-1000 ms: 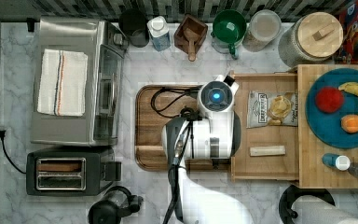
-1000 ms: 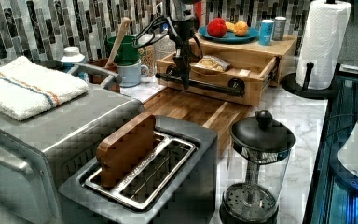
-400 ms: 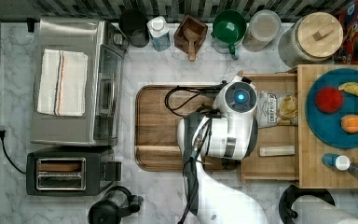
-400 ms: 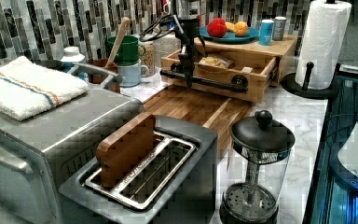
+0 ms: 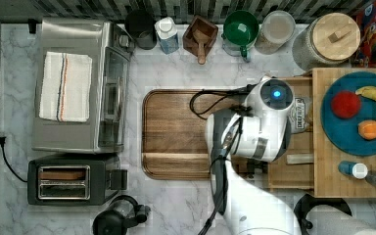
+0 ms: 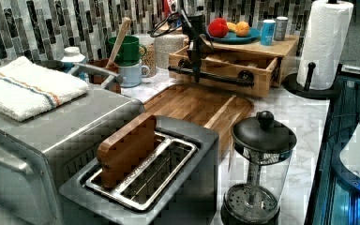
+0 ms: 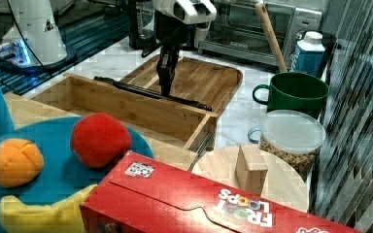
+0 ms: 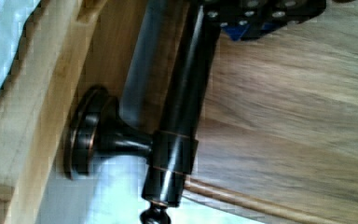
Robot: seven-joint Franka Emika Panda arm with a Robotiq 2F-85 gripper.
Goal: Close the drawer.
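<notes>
My gripper (image 7: 165, 90) is at the drawer (image 7: 126, 104) handle (image 6: 211, 76); it is closed. The drawer is part open, right of the tray (image 5: 176, 132) in the top view. I'd push squarely, mid-bar.

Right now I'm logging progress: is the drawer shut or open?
Open, partly. In the right view, the drawer juts out from under the wooden top, its inside showing; the gripper sits at its handle bar.
</notes>
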